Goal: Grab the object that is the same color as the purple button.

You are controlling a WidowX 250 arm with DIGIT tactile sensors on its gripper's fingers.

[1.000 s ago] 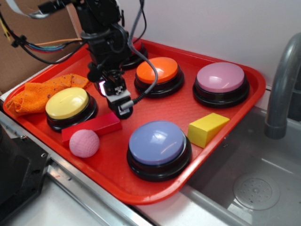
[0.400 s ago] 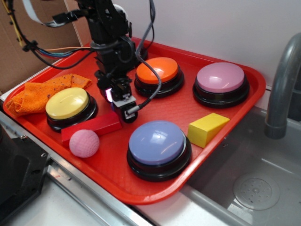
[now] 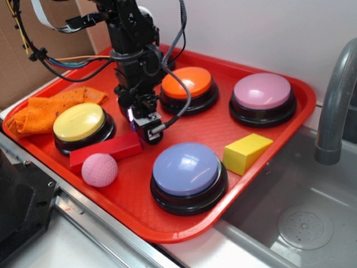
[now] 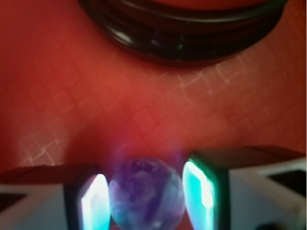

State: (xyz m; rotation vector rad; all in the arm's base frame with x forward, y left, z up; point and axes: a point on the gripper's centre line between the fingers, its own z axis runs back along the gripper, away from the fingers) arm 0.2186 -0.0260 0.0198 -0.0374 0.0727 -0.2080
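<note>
In the wrist view, the small glossy purple marbled ball [image 4: 146,191] sits between my two lit pads, and both pads touch its sides. My gripper [image 4: 147,199] is shut on it, just above the red tray [image 4: 72,96]. In the exterior view the gripper [image 3: 146,129] points down at the tray's middle, between the yellow button [image 3: 79,121] and the orange button [image 3: 186,84]. There the fingers hide the ball. The violet-blue button [image 3: 186,168] lies in front and the mauve button [image 3: 262,92] at the back right.
A red block [image 3: 106,151] and a dimpled pink ball [image 3: 100,169] lie just left of the gripper. A yellow wedge [image 3: 245,152] sits at the right and an orange cloth [image 3: 39,114] at the tray's left end. Beyond the tray's right rim are a sink and a grey faucet [image 3: 334,106].
The gripper has moved a little down toward the tray since one second ago. It has hardly shifted over the last half second.
</note>
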